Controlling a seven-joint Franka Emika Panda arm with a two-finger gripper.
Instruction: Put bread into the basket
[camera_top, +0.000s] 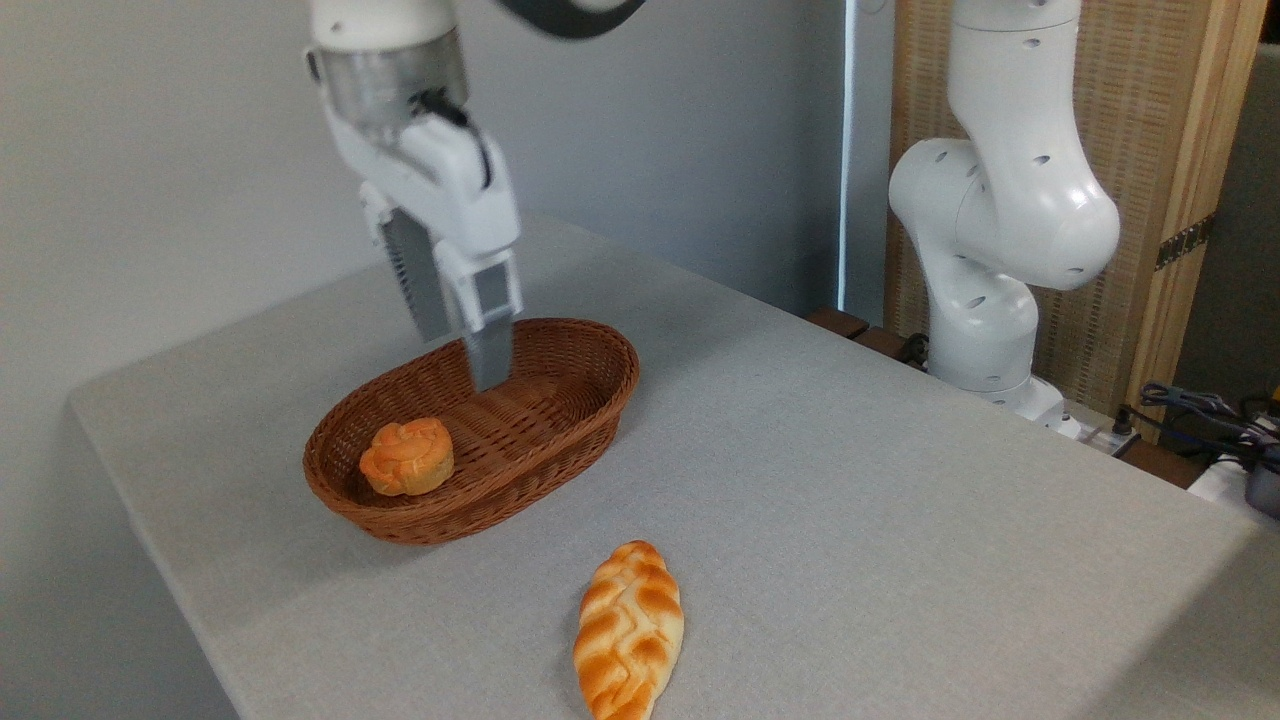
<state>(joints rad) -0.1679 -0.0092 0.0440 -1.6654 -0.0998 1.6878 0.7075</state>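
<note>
The bread (407, 456), a small round orange-golden bun with a knotted top, lies inside the basket (590, 400) near its front left end. The basket is oval, reddish-brown wicker, on the grey table. My gripper (462, 352) hangs above the basket's middle, up and to the right of the bun and clear of it. Its two fingers stand apart, open, with nothing between them.
A long braided loaf (629, 630) lies on the table in front of the basket, near the front edge. The arm's white base (990, 250) stands at the back right by a wooden panel. Cables (1210, 410) lie at the far right. The table's left edge drops off close to the basket.
</note>
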